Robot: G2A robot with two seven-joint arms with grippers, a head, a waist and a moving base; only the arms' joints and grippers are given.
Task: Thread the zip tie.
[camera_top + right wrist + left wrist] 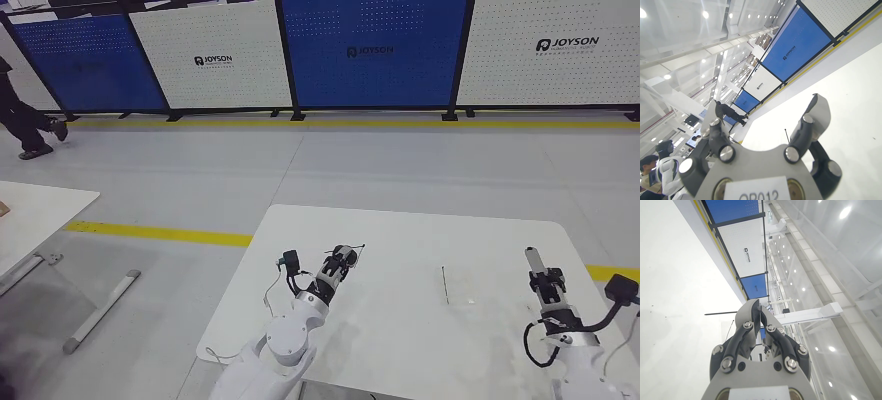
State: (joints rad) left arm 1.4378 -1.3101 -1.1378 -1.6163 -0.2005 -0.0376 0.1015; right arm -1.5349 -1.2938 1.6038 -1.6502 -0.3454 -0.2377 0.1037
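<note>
Far left we see the corner of a second white table (35, 215) on the grey floor (300, 170). A yellow line (160, 233) runs across the floor behind it. Blue and white perforated panels (370, 50) fence off the back of the room. The white counter (400, 340) sits centre to right and its top is plain and matte. The left pincer (347, 252) is over the counter's left half, aimed away from the robot and a bit to the right. In the left wrist view we see it (759, 308) closed tight, pads (755, 315) nipping the held zip tie (721, 313). That tie's thin dark tail sticks out sideways from the pincer, long axis roughly across the counter, and ends in a pointed tip. From above, it (356, 246) points right. Further right, the loose zip tie (444, 283) lies flat on the counter between the two arms, apart from both. Its long axis runs near-to-far with a slight tilt. In the right wrist view it (786, 136) has a small knob at one end. The right pincer (533, 256) is near the counter's right edge, aimed away from the robot. Its wrist view shows it (763, 99) spread wide with nothing between the fingers (817, 108).
</note>
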